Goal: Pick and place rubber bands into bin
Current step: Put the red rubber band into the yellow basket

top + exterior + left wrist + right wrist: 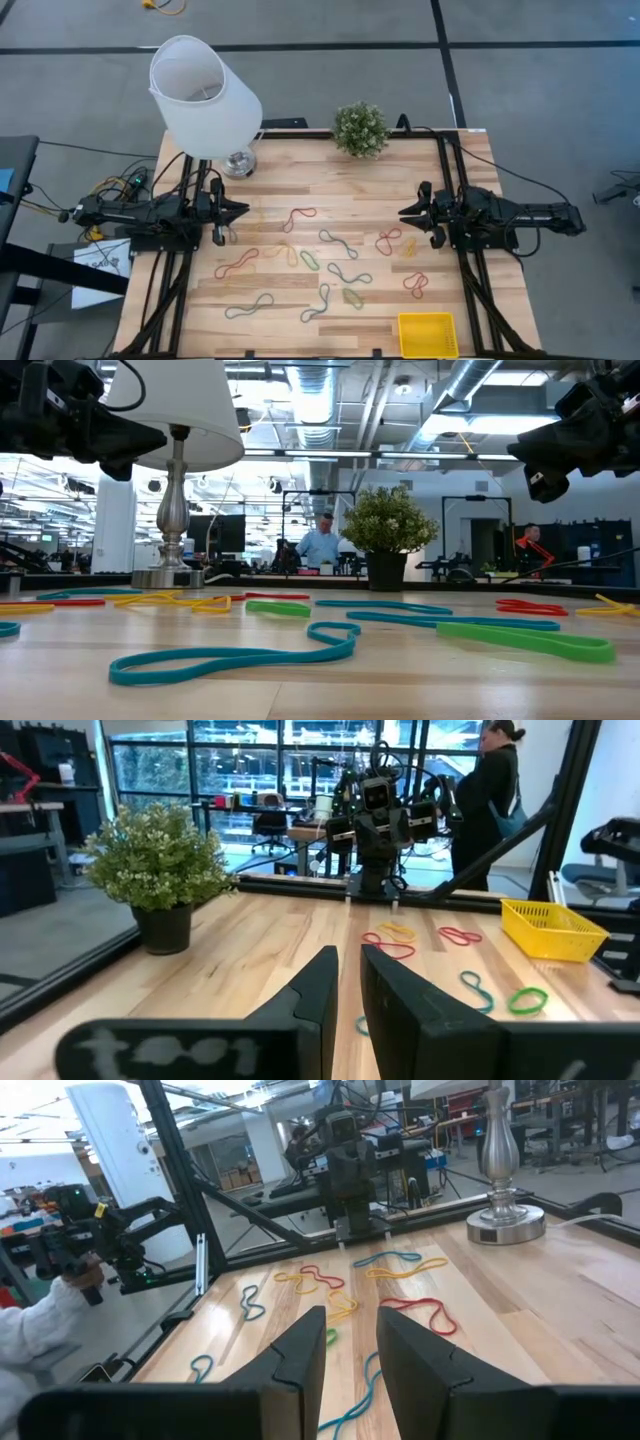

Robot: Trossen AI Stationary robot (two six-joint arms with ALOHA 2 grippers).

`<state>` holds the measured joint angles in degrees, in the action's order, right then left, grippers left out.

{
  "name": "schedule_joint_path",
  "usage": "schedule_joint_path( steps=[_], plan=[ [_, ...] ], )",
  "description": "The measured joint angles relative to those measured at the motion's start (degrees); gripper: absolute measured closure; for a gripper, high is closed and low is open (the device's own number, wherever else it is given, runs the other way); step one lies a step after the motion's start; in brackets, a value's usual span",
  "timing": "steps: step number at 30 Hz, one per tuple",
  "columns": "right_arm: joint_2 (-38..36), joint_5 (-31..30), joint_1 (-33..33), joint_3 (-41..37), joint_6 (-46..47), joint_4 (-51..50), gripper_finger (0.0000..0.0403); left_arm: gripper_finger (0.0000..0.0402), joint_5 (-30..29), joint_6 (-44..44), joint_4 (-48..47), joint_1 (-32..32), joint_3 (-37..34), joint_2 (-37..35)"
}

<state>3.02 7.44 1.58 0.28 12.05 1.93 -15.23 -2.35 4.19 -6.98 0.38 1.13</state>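
Several rubber bands in red, grey-blue, green and yellow lie flat and scattered over the middle of the wooden table. The low view shows them close up, such as a blue one. The yellow bin stands at the near right edge and also shows in the left wrist view. My left gripper hovers level at the table's left side, its fingers a narrow gap apart and empty. My right gripper hovers level at the right side, open and empty.
A white-shaded lamp with a metal base stands at the far left. A small potted plant sits at the far edge. Black frame rails run along the table's sides. People show beyond the table, and a sleeve with a hand.
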Motion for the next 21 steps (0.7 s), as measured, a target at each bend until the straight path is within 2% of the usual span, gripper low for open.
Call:
schedule_joint_path(
  steps=[7,10,14,21],
  plan=[
    [0.0,0.0,0.0,0.0,0.0,0.0,0.0316,0.0366,0.0,-0.3,0.0,0.0,0.0,0.0],
    [0.0,0.0,0.0,0.0,0.0,0.0,0.0316,0.0360,1.7,0.9,-0.2,0.0,0.0,0.0],
    [0.0,0.0,0.0,0.0,0.0,0.0,0.0316,0.0330,0.0,2.7,-0.5,0.0,0.4,0.0],
    [0.0,0.0,0.0,0.0,0.0,0.0,0.0316,0.0262,-1.5,3.3,-1.6,0.0,5.0,0.0]
  ],
)
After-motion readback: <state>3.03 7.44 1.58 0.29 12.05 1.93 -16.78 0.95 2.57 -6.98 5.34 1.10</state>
